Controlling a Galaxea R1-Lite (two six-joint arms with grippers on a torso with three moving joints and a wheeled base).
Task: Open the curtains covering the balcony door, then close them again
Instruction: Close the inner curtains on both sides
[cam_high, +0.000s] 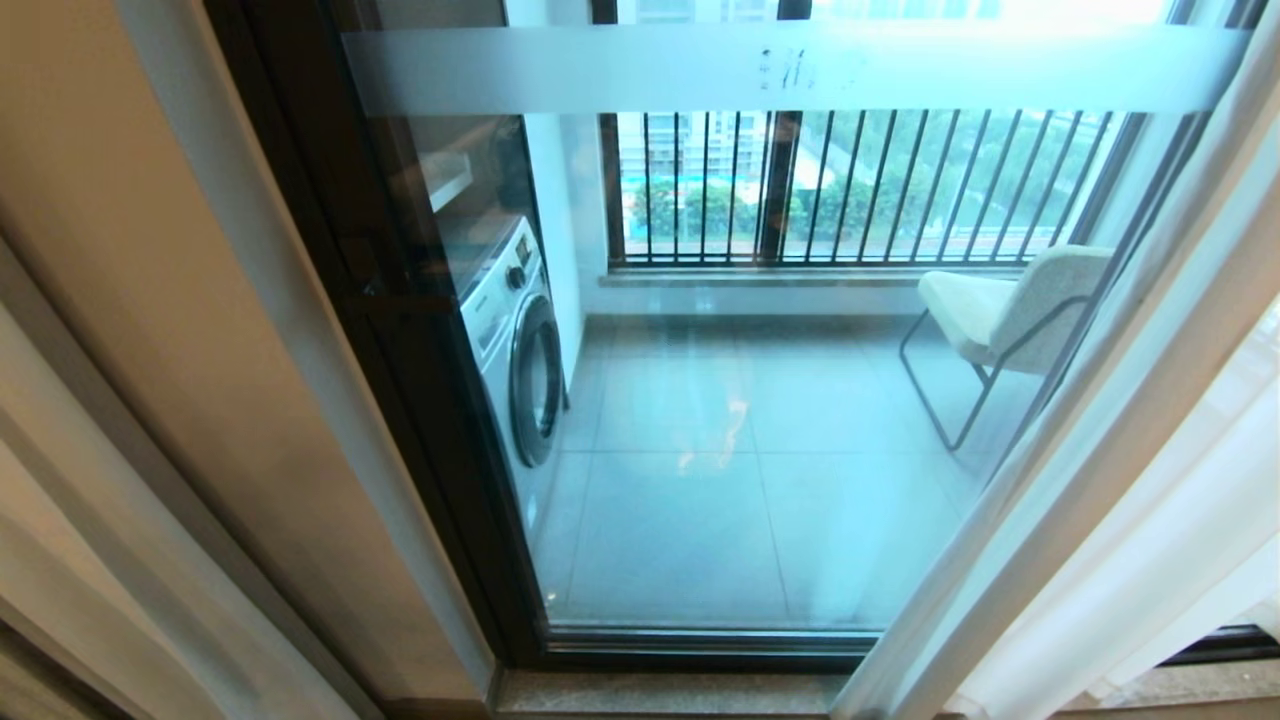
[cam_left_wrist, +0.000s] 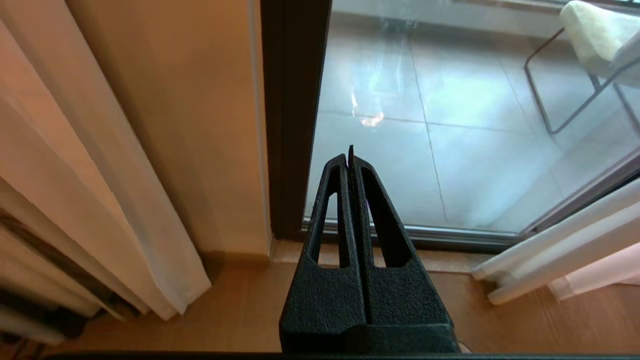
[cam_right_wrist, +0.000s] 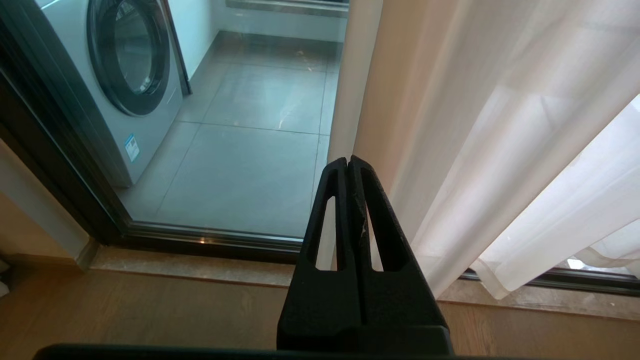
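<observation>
Hanging low over the wooden floor (cam_left_wrist: 150, 330) with fingers pressed together, the left gripper (cam_left_wrist: 350, 155) and right gripper (cam_right_wrist: 348, 162) hold nothing. Beyond them the curtains (cam_high: 1120, 500) are drawn aside at the sides of the balcony door (cam_high: 760, 420), baring its glass and the washing machine (cam_high: 515, 350) behind.

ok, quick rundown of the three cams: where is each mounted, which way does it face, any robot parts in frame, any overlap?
Head: on the robot's head, looking forward and down through the balcony door at the washing machine and chair; no arm shows.
Left wrist: behind the shut left gripper, facing the door's dark frame and left curtain.
Right wrist: behind the shut right gripper, facing the right curtain.
Shared: head and right wrist see the washing machine; head and left wrist the chair.
</observation>
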